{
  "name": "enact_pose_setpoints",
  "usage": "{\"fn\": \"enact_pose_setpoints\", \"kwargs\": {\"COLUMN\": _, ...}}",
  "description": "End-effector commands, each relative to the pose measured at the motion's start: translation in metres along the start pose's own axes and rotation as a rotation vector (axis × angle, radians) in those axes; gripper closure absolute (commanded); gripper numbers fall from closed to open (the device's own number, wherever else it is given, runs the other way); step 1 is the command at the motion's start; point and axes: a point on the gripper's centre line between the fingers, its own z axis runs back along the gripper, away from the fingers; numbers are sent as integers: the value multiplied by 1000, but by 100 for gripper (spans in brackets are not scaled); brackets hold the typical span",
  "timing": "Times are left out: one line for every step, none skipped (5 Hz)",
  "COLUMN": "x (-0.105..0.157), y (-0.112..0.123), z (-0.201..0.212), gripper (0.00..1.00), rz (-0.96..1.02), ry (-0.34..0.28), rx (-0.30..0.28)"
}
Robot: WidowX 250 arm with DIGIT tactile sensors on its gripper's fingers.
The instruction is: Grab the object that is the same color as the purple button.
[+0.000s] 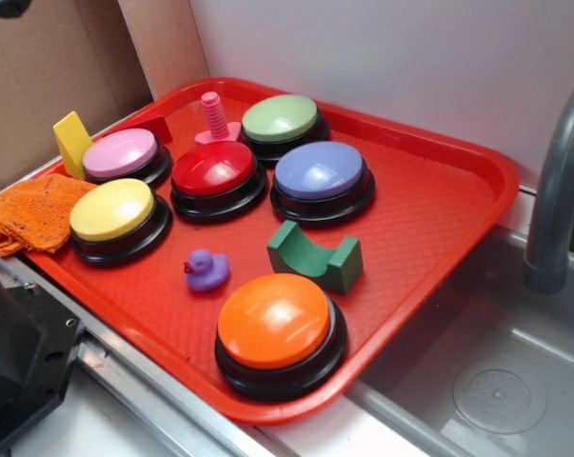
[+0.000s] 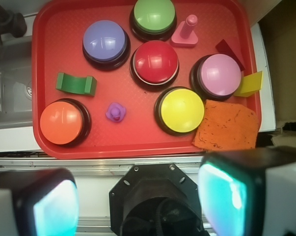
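Task not begun: purple duck (image 2: 116, 112) sits untouched on red tray (image 2: 138, 142), near orange button (image 2: 62, 122). Gripper (image 2: 138, 201) held wide, empty, well apart. Approach, descent, grasp outstanding.

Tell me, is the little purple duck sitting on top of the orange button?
No, the purple duck sits on the red tray, beside the orange button and apart from it.
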Motion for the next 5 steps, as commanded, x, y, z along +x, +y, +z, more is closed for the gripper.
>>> {"fn": "enact_pose_setpoints", "kwargs": {"x": 0, "y": 0, "z": 0, "gripper": 0, "rz": 0, "ry": 0, "rx": 0}}
{"fn": "enact_pose_setpoints", "kwargs": {"x": 7, "y": -15, "z": -22, "gripper": 0, "rz": 63, "ry": 11, "rx": 23}}
{"fn": "enact_pose_setpoints", "kwargs": {"x": 21, "y": -24, "z": -53, "gripper": 0, "rz": 144, "ry": -10, "rx": 14}}
{"fn": "enact_pose_setpoints", "kwargs": {"x": 29, "y": -27, "z": -90, "gripper": 0, "rz": 211, "ry": -37, "rx": 30}}
{"fn": "enact_pose_setpoints", "kwargs": {"x": 32, "y": -26, "z": -119, "gripper": 0, "rz": 307, "ry": -67, "rx": 24}}
